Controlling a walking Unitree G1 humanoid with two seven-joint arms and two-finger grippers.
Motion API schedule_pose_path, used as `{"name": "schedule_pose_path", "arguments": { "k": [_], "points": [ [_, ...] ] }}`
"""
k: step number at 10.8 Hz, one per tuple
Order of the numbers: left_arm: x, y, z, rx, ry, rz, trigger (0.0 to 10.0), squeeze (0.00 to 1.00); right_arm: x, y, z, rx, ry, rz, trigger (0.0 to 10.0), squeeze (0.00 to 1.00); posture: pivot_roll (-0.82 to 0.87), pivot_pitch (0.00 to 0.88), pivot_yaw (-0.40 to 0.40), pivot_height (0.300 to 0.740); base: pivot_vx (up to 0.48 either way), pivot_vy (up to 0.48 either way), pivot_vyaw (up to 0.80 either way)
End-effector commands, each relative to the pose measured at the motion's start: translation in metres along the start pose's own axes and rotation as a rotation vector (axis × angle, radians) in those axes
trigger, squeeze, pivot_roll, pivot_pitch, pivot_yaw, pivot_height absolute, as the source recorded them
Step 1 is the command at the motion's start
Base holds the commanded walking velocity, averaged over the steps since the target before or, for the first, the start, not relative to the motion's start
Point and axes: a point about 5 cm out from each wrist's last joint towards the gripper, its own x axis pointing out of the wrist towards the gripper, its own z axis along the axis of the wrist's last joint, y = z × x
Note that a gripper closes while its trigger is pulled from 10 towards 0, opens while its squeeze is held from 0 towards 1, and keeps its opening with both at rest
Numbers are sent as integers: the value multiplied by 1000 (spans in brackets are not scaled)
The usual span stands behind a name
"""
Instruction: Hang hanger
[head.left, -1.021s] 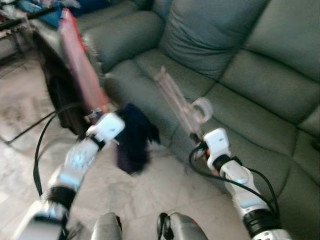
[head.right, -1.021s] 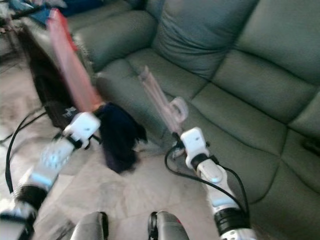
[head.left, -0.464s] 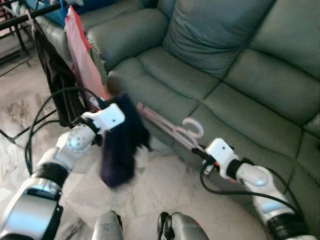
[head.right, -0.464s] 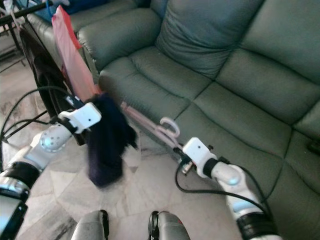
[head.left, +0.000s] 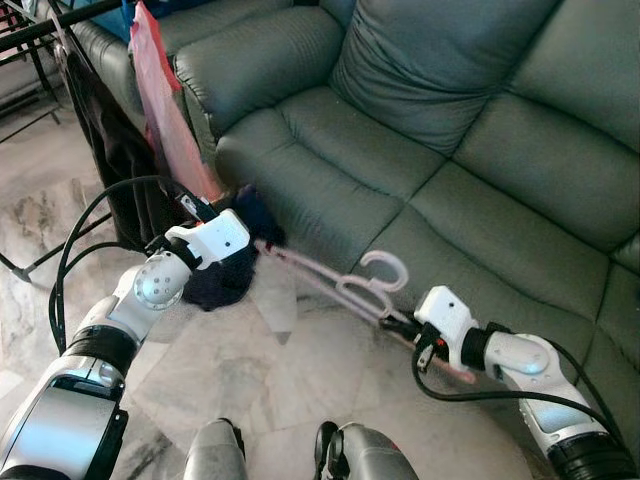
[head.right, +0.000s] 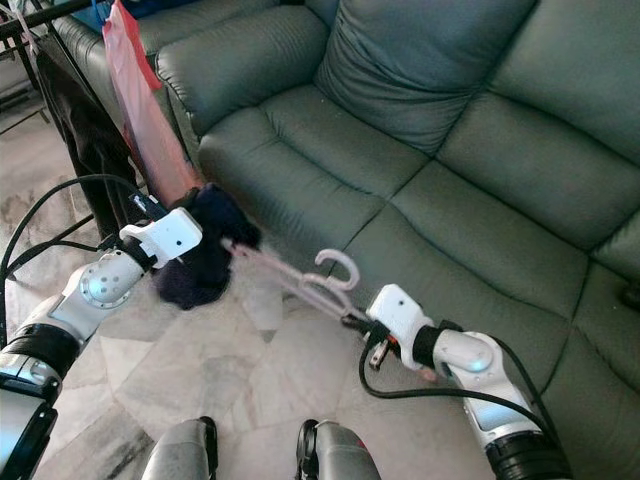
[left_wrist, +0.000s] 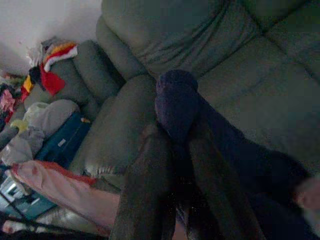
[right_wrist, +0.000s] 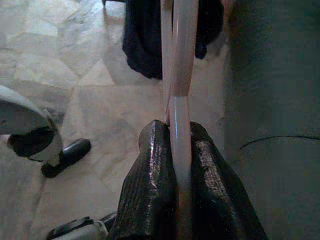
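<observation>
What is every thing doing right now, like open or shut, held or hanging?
Pink hanger: held, lying nearly level between both arms, not hung.
Dark garment: bunched, gripped at the hanger's far end.
Left gripper: shut on the dark garment.
Right gripper: shut on the pink hanger.
Red cloth: hanging beside the sofa arm.
Black clothes: hanging from the rack.

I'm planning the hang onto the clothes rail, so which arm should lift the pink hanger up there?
Probably the right: the right gripper is shut on the pink hanger near its hook. The left gripper holds the dark garment, though it's nearer the rail.
</observation>
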Motion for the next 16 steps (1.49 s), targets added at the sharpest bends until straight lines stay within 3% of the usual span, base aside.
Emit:
{"name": "schedule_pose_path", "arguments": {
  "k": [1,2,3,5,7,8,10,13,16],
  "points": [
    [3,0,12,-29,-86,-19,10000,0,-1,-2,0,-15,10,-15,10000,0,-39,151,-63,740,0,0,0],
    [3,-2,13,-19,-99,-33,10000,0,0,-4,2,-20,3,-31,10000,0,-36,150,-60,740,0,0,0],
    [2,3,1,49,-9,12,10000,0,0,-9,6,-22,-23,-75,10000,0,-39,149,-57,740,0,0,0],
    [1,20,-11,121,94,113,10000,0,-7,2,-13,-11,105,19,10000,0,-45,150,-54,740,0,0,0],
    [3,18,-6,61,57,82,10000,0,-15,6,-24,-5,174,75,10000,0,-42,148,-53,740,0,0,0],
    [4,13,2,65,-3,51,10000,0,-15,-9,-26,-60,191,-31,10000,0,-40,150,-52,740,0,0,0],
    [6,5,14,58,-93,13,10000,0,-12,-20,-18,-113,158,-101,10000,0,-36,151,-53,740,0,0,0],
    [0,-7,9,45,-78,-41,10000,0,-7,-16,-14,-195,147,-85,10000,0,-38,156,-50,740,0,0,0],
    [-3,-12,-3,46,7,-49,10000,0,-16,-11,-25,-159,205,2,10000,0,-49,156,-45,740,0,0,0]
  ]
}}
